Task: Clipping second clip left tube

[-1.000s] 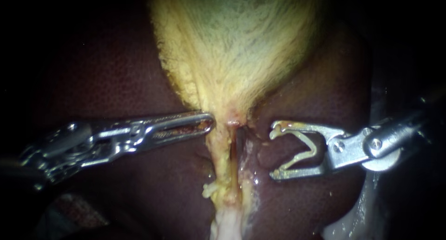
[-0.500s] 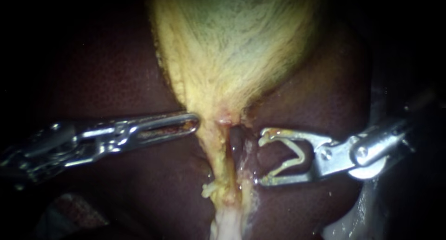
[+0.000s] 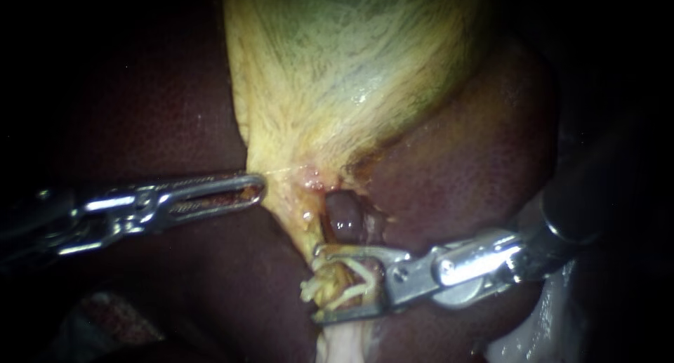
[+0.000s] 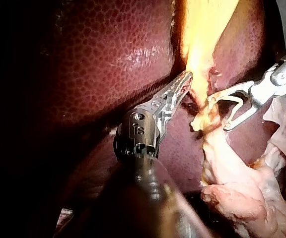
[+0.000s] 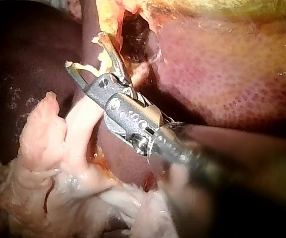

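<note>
The yellow gallbladder [image 3: 351,75] narrows into a yellowish left tube [image 3: 330,268], with a dark reddish tube [image 3: 344,219] beside it on the right. My right instrument [image 3: 316,284] has its jaws open and carries a pale clip [image 3: 359,282]. Its jaws straddle the left tube just below the neck. The right wrist view shows these jaws [image 5: 83,49] around the same tissue, and so does the left wrist view [image 4: 218,113]. My left instrument [image 3: 242,189] is shut on the gallbladder's left edge and holds it taut leftward, as the left wrist view [image 4: 182,84] also shows.
Dark red liver [image 3: 477,173] lies on both sides of the gallbladder. Pale fatty tissue [image 5: 38,134] bunches below the tubes, under my right instrument's shaft. A pale strand [image 3: 344,342] continues downward from the clamped spot.
My right instrument has moved left and down, bringing its open jaws and clip around the left tube. My left instrument has drawn back to the left, pulling the gallbladder's neck with it.
</note>
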